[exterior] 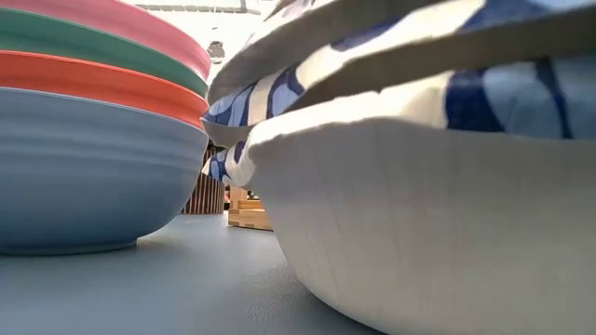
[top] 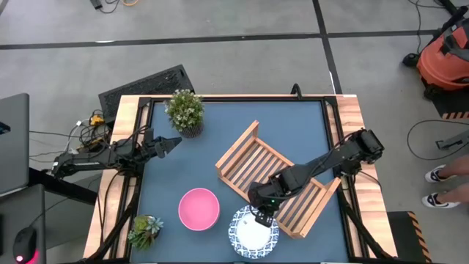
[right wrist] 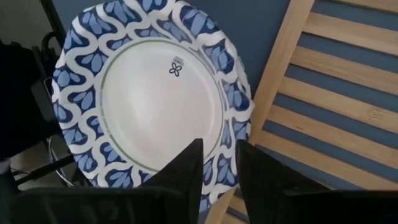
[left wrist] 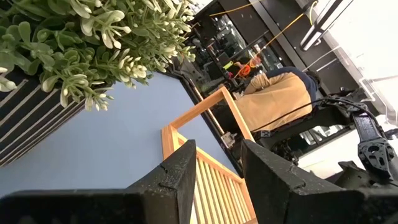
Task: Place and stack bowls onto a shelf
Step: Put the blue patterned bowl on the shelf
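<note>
A stack of white bowls with blue patterned rims (top: 245,236) (exterior: 447,214) stands on the table near the front edge, beside the light-wood shelf (top: 253,163) (right wrist: 329,93). A second stack, pink bowl on top (top: 199,208), green, red and light blue below (exterior: 84,158), sits to its left. My right gripper (top: 261,216) (right wrist: 219,169) points steeply down over the top patterned bowl (right wrist: 155,99), open a little, one finger above the bowl's inside and one beyond its rim on the shelf side. My left gripper (top: 176,144) (left wrist: 217,180) waits level at the left, open, holding nothing. My right gripper straddles the top patterned bowl's rim (right wrist: 219,152) on the side next to the shelf, coming from above at a slant. Whether either finger touches the rim, I cannot tell. The bowl rests on the stack.
A potted plant (top: 185,110) (left wrist: 74,43) stands at the far left of the table, a smaller one (top: 145,229) at the near left corner. The shelf lies askew across the table's right half. A person's shoes (top: 438,187) show beyond the right edge.
</note>
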Robot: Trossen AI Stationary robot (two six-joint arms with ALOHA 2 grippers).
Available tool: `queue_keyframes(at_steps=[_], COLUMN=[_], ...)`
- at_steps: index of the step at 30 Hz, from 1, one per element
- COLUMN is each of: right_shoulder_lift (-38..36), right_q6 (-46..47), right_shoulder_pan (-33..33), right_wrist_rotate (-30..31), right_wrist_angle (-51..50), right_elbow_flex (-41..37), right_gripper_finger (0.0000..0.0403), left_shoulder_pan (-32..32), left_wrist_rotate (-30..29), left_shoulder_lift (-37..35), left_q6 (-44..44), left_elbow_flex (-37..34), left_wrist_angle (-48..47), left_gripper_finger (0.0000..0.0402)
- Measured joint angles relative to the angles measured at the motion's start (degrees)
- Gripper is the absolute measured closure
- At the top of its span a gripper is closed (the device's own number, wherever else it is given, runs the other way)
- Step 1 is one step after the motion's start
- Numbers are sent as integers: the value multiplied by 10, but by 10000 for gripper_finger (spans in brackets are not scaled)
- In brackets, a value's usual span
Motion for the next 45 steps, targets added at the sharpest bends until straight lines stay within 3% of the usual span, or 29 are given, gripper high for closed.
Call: queue_keyframes(at_steps=[6,14,19,45], right_shoulder_lift=[0,0,0,6], right_q6=[-64,-275,-351,-560], right_shoulder_pan=[-5,-36,-52,-51], right_wrist_rotate=[14,14,2,-1], right_wrist_angle=[26,63,64,181], right_elbow_flex=[0,0,0,0], right_gripper_finger=[272,228,207,207], left_shoulder_pan=[0,0,0,0], left_wrist_rotate=[0,-2,-2,-3], left_shoulder_lift=[0,0,0,0], left_q6=[10,10,10,20], left_elbow_flex=[0,0,0,0], left_wrist_angle=[0,0,0,0], left_gripper_finger=[289,289,289,289])
